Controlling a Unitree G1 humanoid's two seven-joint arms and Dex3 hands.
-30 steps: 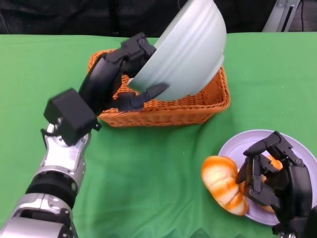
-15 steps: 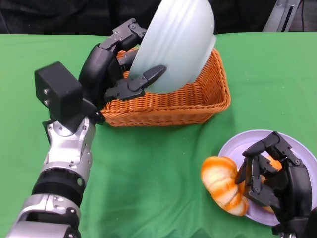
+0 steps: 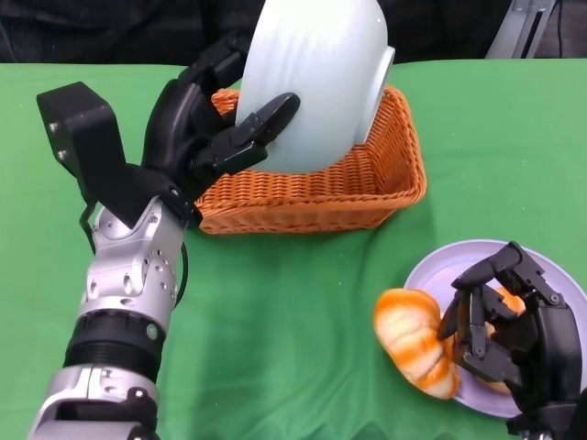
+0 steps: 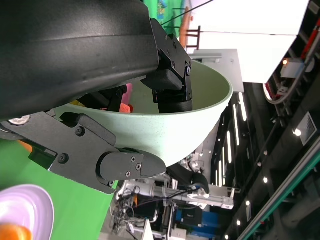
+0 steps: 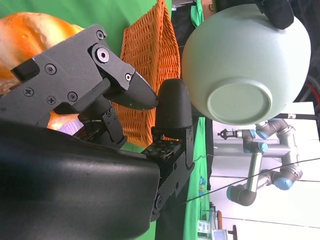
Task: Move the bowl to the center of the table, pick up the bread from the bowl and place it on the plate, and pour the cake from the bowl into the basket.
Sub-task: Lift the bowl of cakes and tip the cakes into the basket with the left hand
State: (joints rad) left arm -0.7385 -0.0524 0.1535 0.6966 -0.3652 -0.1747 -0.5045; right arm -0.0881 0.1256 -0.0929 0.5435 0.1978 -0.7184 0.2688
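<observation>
Bowl (image 3: 316,78) gripped, tipped over basket (image 3: 312,197) by left hand (image 3: 206,128) | right hand (image 3: 504,321) curled over bread (image 3: 415,341)

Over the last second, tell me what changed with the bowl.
The left robot hand tipped the bowl further over the basket, from slanted to nearly on its side. Its grip held. The right robot hand, bread and plate stayed put.

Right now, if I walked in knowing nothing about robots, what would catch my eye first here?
Probably the pale green bowl, tipped steeply on its side over the orange wicker basket at the far side of the green table, gripped by the left hand. Next, the bread lying half on the lilac plate's edge, beside the right hand.
</observation>
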